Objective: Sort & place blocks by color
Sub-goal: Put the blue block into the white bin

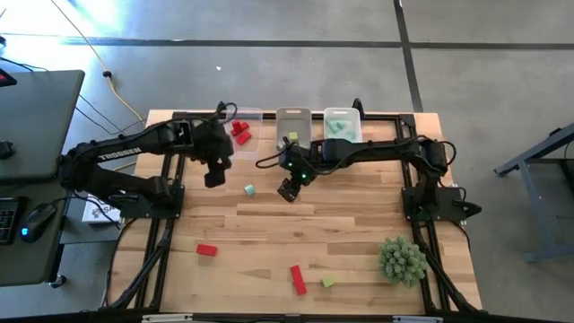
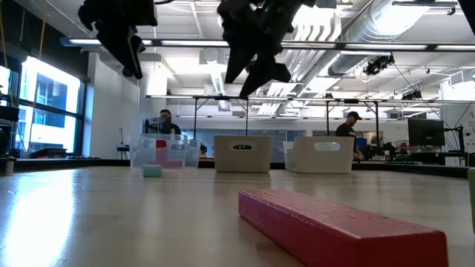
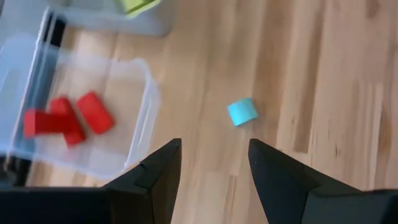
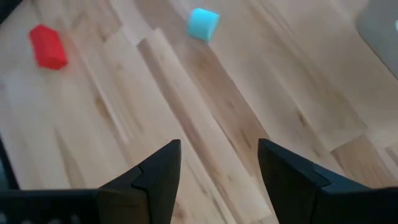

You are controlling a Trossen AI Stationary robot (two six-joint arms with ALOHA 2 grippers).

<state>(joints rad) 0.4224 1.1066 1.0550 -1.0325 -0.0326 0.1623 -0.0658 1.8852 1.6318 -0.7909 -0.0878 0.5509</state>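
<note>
Fingers [image 3: 155, 180] of left gripper [image 3: 214, 163] apart, empty, teal block [image 3: 242, 112] just beyond; right gripper [image 4: 219, 163] apart too.

Left hand [image 1: 215, 177] and right hand [image 1: 288, 190] hover above the table, fingers apart, empty.

Grey concrete floor [image 1: 269, 72] lay around the wooden table [image 1: 269, 224], black desk [image 1: 40, 117] stood at one side, bright windows [image 2: 44, 104] lit the room, silver ducts [image 2: 386, 33] ran overhead
</note>
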